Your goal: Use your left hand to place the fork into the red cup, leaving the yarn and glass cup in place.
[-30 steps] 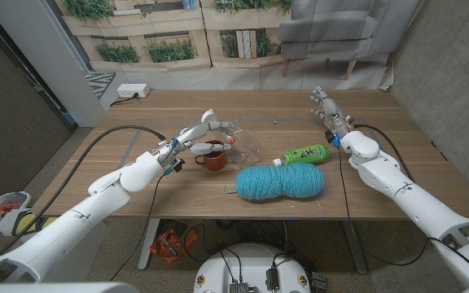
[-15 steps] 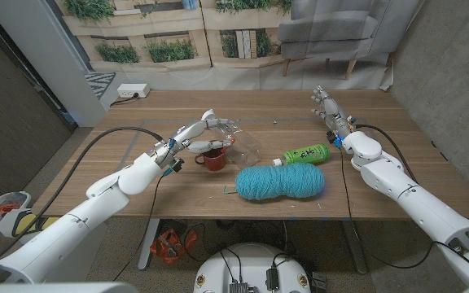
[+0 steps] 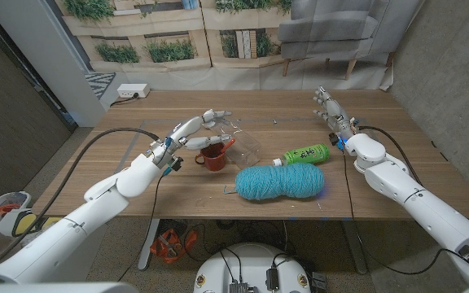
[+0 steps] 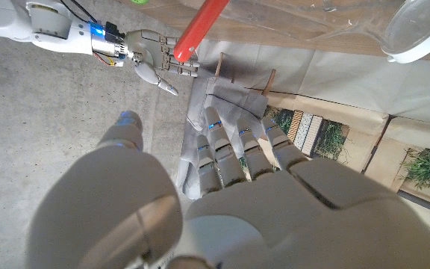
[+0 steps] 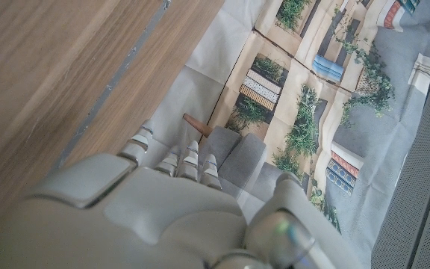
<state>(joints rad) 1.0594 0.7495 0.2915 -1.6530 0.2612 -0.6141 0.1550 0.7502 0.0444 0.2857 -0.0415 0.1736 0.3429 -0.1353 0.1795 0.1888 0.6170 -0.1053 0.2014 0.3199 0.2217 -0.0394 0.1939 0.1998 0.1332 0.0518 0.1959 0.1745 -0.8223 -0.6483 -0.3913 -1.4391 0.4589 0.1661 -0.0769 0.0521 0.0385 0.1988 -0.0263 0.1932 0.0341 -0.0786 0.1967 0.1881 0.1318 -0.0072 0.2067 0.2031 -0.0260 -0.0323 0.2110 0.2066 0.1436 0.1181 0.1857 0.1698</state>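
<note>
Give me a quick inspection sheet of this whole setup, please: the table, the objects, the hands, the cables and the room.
Surface: wooden table.
Job's things: red cup upright, a red handle, likely the fork, leaning out of it; glass cup on its side behind; teal yarn in front.
Clutter: green bottle lying down.
Hands: left hand open above the red cup, holding nothing; right hand open, apart from everything.
Cables: black cable along the left arm, another by the right.
Surroundings: power strip on the table, printed backdrop behind.
</note>
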